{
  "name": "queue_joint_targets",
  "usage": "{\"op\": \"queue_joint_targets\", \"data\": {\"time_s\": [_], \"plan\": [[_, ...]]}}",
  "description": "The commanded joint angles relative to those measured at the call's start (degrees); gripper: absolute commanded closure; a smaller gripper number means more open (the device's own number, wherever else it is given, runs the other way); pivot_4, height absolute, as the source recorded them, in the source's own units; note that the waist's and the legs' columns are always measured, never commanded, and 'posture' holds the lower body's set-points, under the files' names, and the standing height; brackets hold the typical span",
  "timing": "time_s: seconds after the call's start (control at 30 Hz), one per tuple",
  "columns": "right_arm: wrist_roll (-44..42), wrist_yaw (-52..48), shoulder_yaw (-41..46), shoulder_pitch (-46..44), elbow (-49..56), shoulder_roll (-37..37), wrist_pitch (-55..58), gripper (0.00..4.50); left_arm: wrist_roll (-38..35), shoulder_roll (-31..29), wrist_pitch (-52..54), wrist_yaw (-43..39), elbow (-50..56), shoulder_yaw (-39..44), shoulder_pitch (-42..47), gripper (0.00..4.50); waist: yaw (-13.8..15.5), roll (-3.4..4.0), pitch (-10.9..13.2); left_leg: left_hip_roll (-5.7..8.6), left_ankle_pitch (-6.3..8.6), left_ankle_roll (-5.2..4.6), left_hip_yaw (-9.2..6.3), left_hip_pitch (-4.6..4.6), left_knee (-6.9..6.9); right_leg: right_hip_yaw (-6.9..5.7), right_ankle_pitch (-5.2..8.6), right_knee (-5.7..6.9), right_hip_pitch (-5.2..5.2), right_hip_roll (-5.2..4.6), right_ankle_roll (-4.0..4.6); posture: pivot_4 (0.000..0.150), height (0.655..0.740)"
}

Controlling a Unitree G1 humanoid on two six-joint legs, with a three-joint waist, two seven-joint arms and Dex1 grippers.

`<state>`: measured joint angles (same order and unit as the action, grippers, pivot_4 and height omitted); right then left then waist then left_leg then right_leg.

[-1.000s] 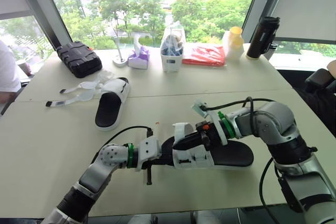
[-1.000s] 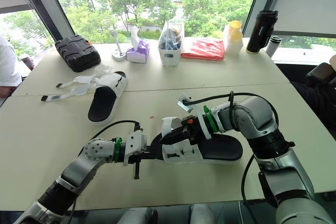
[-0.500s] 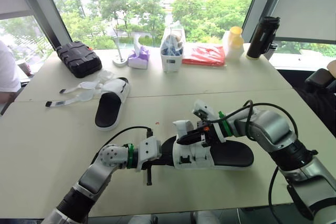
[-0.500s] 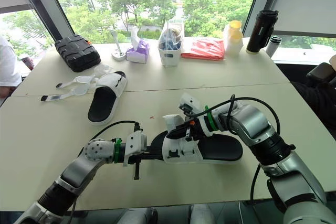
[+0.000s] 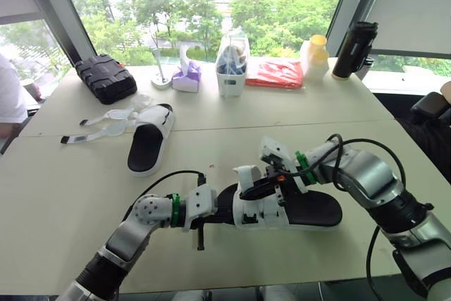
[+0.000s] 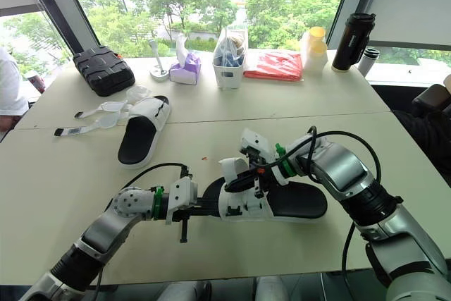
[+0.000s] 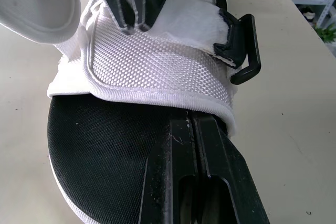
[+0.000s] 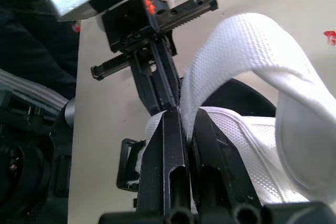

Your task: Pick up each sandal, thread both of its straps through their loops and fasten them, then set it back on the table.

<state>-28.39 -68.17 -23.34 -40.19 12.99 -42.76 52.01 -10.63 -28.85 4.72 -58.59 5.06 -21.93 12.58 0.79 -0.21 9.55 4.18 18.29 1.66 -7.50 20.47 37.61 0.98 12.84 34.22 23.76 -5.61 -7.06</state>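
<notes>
My right jaws pinch the white strap (image 8: 236, 45) of the near sandal (image 5: 310, 211), which lies on the desk (image 5: 56, 195) in front of me. My left jaws, pressed together, rest on its black footbed (image 7: 105, 145) at the toe. The other sandal (image 5: 149, 142) lies well apart to my left, straps loose.

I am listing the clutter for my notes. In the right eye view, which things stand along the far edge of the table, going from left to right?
black case → white stand → purple tissue box → white basket → red packet → yellow-capped bottle → black flask
</notes>
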Motion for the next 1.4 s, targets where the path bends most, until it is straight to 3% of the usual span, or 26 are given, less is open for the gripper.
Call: {"op": "queue_joint_targets", "data": {"time_s": [0.03, 0.63, 0.77, 0.97, 1.17, 1.4], "plan": [[0.23, -0.07, 0.17, 0.87, 3.43, 0.38, -1.13, 4.47, 4.36, -1.53, 3.54, -0.05, -4.32, -3.36, -2.74, 4.5, 0.03, 0.0, 0.0, 0.0, 0.0, 0.0, 0.0, 0.0, -0.03, 0.0, 0.0, -0.02, 0.0, 0.0, 0.0, 0.15, 0.74], [7.79, -2.45, -4.71, 6.25, 7.92, -3.89, -7.99, 4.47, 4.3, -1.53, 3.94, 0.03, -3.89, -3.39, -2.97, 4.5, 0.07, -0.01, -0.01, 0.0, 0.0, 0.0, -0.02, -0.06, -0.15, -0.02, 0.0, -0.07, -0.03, -0.01, 0.0, 0.15, 0.74], [7.54, -3.35, -4.33, 7.03, 8.97, -4.85, -7.89, 3.13, 4.29, -1.6, 3.91, -0.02, -3.95, -3.45, -2.92, 4.5, 0.06, -0.02, -0.02, 0.01, 0.0, 0.0, -0.03, -0.08, -0.18, -0.04, 0.0, -0.11, -0.06, -0.01, 0.0, 0.15, 0.74], [6.08, -5.14, -2.0, 7.07, 11.24, -6.98, -5.95, 0.02, 4.3, -1.56, 4.06, -0.03, -3.88, -3.63, -2.88, 4.5, 0.05, -0.02, -0.03, 0.0, -0.01, 0.01, -0.05, -0.14, -0.17, -0.05, 0.0, -0.1, -0.12, -0.01, 0.0, 0.15, 0.74], [-1.03, -6.98, 6.73, 7.43, 15.6, -12.81, -0.52, 0.02, 4.26, -1.65, 4.1, 0.01, -3.71, -3.63, -3.15, 4.5, 0.17, -0.02, -0.03, 0.01, 0.0, 0.01, -0.08, -0.1, -0.17, -0.08, 0.0, -0.13, -0.11, -0.02, 0.0, 0.15, 0.74], [-16.74, -8.22, 20.44, 13.26, 20.0, -19.33, 10.09, 0.02, 4.4, -1.5, 3.67, 0.16, -4.1, -3.58, -3.42, 4.5, 0.15, -0.02, -0.03, -0.01, 0.0, 0.0, -0.07, -0.1, -0.22, -0.1, 0.01, -0.14, -0.11, -0.04, 0.01, 0.15, 0.74]]}}
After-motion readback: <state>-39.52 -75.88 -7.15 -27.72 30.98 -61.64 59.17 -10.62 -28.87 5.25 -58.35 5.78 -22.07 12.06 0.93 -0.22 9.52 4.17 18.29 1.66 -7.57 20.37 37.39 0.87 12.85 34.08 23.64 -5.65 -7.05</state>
